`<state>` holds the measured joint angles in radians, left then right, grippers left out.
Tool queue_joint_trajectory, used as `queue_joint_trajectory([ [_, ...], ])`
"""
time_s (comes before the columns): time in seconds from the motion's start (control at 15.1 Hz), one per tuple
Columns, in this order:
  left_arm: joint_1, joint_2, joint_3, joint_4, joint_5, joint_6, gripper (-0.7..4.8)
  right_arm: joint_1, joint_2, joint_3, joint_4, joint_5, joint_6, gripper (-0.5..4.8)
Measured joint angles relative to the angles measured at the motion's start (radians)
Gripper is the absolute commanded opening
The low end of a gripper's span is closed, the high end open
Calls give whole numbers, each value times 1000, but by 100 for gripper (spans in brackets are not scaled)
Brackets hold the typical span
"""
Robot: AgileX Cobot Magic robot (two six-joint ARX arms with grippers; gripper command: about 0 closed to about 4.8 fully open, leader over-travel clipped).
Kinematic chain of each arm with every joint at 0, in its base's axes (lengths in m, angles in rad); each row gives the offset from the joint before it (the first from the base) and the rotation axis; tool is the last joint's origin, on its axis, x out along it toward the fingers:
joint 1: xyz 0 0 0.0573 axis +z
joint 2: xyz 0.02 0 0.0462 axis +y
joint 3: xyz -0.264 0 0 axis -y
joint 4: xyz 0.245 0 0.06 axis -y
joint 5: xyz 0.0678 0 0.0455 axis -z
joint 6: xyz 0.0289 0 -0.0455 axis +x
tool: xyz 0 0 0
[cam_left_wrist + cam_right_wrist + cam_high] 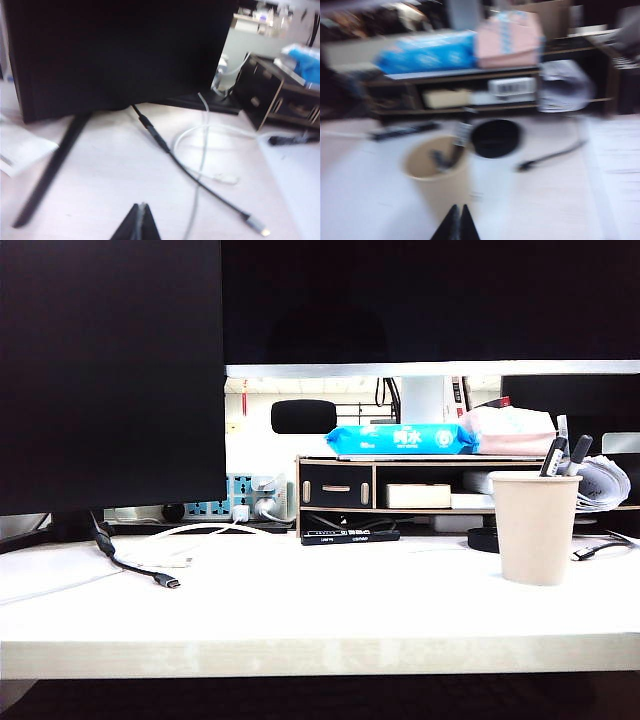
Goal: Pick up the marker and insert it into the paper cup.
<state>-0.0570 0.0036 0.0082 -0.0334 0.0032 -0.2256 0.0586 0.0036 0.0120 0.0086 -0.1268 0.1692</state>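
**Marker flat on the bench, cup holding two pens, both grippers closed and empty**

The white bench (300, 610) fills the lower half of the exterior view, with a large dark monitor (110, 370) standing at about 10 o'clock. Behind the centre sits a wooden desk shelf (400, 485), a blue wipes pack (400, 438) on top of it. The paper cup (536, 528) stands upright at 3 o'clock on the bench; two short dark-capped pens (565, 455) lean inside it, their caps above the rim. The marker (350, 536) lies flat just in front of the shelf's foot, at about 12 o'clock from the bench's middle, well apart from the cup. A black cable (135, 568) and a white cable (190, 532) trail at 9 o'clock.

Neither arm shows in the exterior view. The left gripper (140, 222) hangs above the cables, fingers pressed together, holding nothing. The right gripper (457, 222) hangs just before the cup, its fingers likewise together and empty; that view is blurred.
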Motion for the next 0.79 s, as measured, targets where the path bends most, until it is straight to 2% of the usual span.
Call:
queue_joint_trajectory([
  [0.13,0,0,0,11,59,-47,-5,0,0,0,9,-36,128,-5],
  [0.2,0,0,0,14,123,-61,-5,0,0,0,9,-68,178,-6],
  [0.26,0,0,4,12,149,-83,-5,0,0,0,9,-92,186,-6],
  [0.4,0,0,16,13,153,-116,-5,0,0,13,9,-117,192,-6],
  [0.6,0,0,51,4,153,-116,-5,0,9,79,72,-161,198,-6],
  [0.66,0,0,86,3,134,-116,-5,2,71,112,79,-219,198,-6],
  [0.79,0,28,127,6,120,-109,-5,6,202,172,69,-256,198,-6],
])
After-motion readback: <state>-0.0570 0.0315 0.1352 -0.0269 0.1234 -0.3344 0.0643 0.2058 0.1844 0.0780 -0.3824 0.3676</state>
